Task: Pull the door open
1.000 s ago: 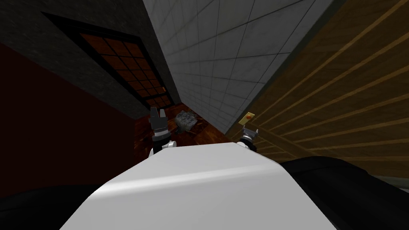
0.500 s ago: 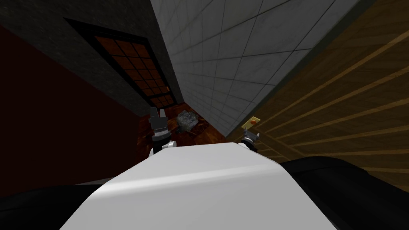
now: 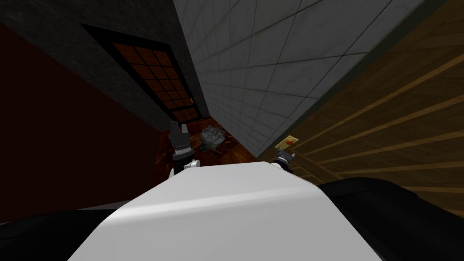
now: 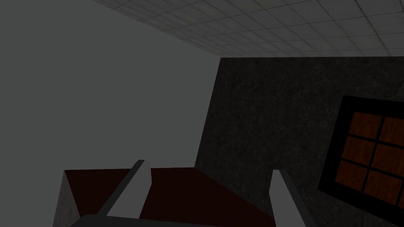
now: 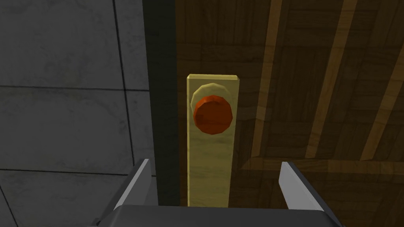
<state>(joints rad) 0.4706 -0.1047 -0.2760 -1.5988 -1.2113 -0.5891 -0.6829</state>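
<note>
**Right wrist view, approach to the handle.** The brown plank door (image 5: pixel 315 79), crossed by lighter rails, appears shut against a dark jamb (image 5: pixel 159 79) and a grey tiled wall (image 5: pixel 71 98). Along the door's edge next to the jamb runs a pale yellow plate (image 5: pixel 209 169). A round red-orange knob (image 5: pixel 213 114) sits near the end of the plate farther from my hand. My right gripper (image 5: pixel 215 162) points at the plate, fingers spread wide and holding nothing, short of the knob.

I judge the step in hand to be the approach. I should advance until the knob lies between the fingers, centre on it and close firmly. I should then pull along the arc of the door's swing rather than straight back, lest the round knob slip.

My left gripper (image 4: pixel 207 166), likewise wide and empty, hangs well apart from the door. No label, brand or writing is legible.
</note>
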